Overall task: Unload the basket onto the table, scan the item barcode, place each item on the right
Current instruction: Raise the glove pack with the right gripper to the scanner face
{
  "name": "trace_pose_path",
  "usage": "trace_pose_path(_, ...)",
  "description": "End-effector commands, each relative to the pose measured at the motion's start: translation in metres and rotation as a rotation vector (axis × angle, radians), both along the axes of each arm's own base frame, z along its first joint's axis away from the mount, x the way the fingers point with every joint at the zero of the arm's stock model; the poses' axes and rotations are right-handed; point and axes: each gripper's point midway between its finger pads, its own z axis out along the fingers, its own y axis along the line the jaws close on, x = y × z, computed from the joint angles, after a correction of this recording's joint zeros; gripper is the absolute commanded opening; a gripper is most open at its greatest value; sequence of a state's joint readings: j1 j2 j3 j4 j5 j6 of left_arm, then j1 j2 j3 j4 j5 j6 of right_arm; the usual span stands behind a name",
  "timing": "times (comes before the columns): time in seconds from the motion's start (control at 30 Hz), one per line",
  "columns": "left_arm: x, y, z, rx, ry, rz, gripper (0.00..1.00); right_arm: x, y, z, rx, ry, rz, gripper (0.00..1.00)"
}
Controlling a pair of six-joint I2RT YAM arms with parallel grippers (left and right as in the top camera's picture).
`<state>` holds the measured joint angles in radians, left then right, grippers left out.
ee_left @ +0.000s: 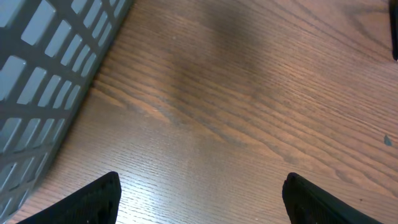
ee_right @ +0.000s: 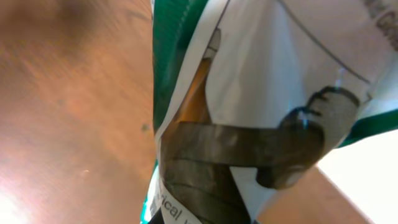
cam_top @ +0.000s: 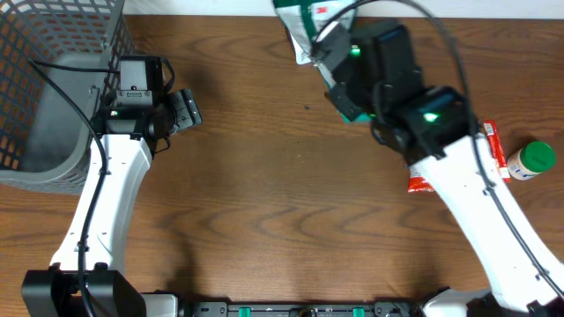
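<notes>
The green-and-white packet [cam_top: 300, 26] is at the far edge of the table [cam_top: 282, 176], a little right of centre, and I see it pinched at the tip of the right gripper [cam_top: 328, 48], whose jaws are pressed together on its lower edge. On my right wrist feed the packet [ee_right: 280, 74] fills most of the picture, crumpled, white with green borders, with blurred brown tabletop [ee_right: 74, 112] to its left. A dark greyish band crosses the packet low down, and I cannot tell what that is. The left gripper [cam_top: 187, 107] sits over the left side of the table, just beside the grey mesh basket [cam_top: 62, 26]. On its wrist feed the left gripper [ee_left: 202, 193] is spread wide, its two black fingers [ee_left: 93, 199] down in the bottom corners with only bare wood [ee_left: 236, 93] between them, pinching nothing, and the basket wall [ee_left: 43, 74] runs along the upper left. Over on the right, beyond the right arm, I can see a green-capped bottle [cam_top: 536, 160] lying near the table's edge with a red packet [cam_top: 493, 148] just beside it. Another bit of red [cam_top: 419, 184] shows from under the arm, too hidden for me to identify.
</notes>
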<state>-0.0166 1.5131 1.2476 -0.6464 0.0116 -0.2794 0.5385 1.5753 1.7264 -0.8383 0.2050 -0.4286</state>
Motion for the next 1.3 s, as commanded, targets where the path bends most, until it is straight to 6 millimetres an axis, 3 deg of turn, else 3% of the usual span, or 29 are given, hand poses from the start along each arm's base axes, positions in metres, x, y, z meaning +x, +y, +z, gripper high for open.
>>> trace_pose_path(0.0, -0.001, 0.005, 0.001, 0.029, -0.002, 0.003, 0.84, 0.02, 0.001, 0.013, -0.153, -0.135, -0.024, 0.01)
trace_pose_path(0.2, -0.001, 0.005, 0.001, 0.029, -0.002, 0.003, 0.84, 0.053, 0.015, 0.053, -0.428, -0.334, 0.01, 0.01)
trace_pose_path(0.4, -0.001, 0.005, 0.001, 0.029, -0.002, 0.003, 0.84, 0.086, 0.039, 0.049, -0.634, -0.433, 0.125, 0.01)
trace_pose_path(0.67, -0.001, 0.005, 0.001, 0.029, -0.002, 0.003, 0.84, 0.137, 0.076, 0.01, -0.77, -0.538, 0.179, 0.01)
trace_pose_path(0.83, -0.001, 0.005, 0.001, 0.029, -0.002, 0.003, 0.84, 0.171, 0.1, -0.028, -0.784, -0.612, 0.177, 0.01)
trace_pose_path(1.07, -0.001, 0.005, 0.001, 0.029, -0.002, 0.003, 0.84, 0.205, 0.118, -0.107, -0.792, -0.622, 0.253, 0.01)
trace_pose_path(1.27, -0.001, 0.005, 0.001, 0.029, -0.002, 0.003, 0.84, 0.225, 0.117, -0.14, -0.754, -0.674, 0.25, 0.01)
